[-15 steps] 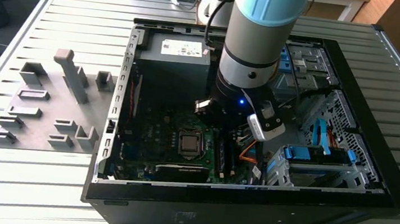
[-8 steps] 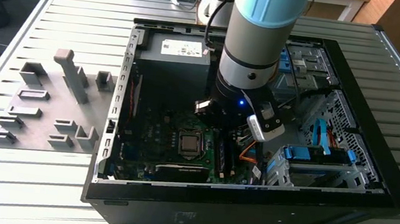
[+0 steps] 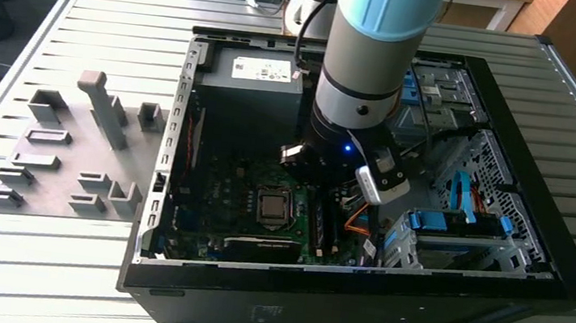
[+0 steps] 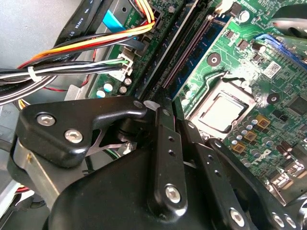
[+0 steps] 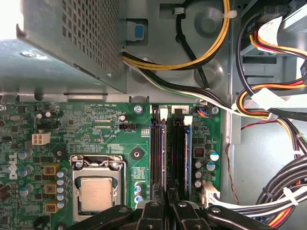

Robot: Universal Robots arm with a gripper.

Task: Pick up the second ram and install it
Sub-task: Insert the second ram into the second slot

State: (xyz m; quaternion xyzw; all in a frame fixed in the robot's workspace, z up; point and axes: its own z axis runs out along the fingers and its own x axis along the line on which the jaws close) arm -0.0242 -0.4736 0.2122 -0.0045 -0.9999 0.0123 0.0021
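My gripper (image 3: 324,183) reaches down into the open computer case (image 3: 175,124), just above the memory slots (image 5: 160,153) beside the processor socket (image 5: 98,191). In both wrist views its black fingers (image 5: 152,211) stand almost together over the slot row, gripper (image 5: 168,203) (image 4: 172,117). What lies between them is hidden. A thin blue ram stick (image 5: 187,158) (image 4: 201,50) stands on edge in the slot bank, on the side away from the socket in the first wrist view. I cannot tell whether it is the second ram.
Bundled cables (image 5: 268,110) (image 4: 72,48) run close beside the slots. The power supply box (image 3: 255,72) fills the case's far left corner. Blue drive-bay latches (image 3: 455,221) sit on the exterior view's right. A grey fixture tray (image 3: 71,153) lies on the slatted table outside the case.
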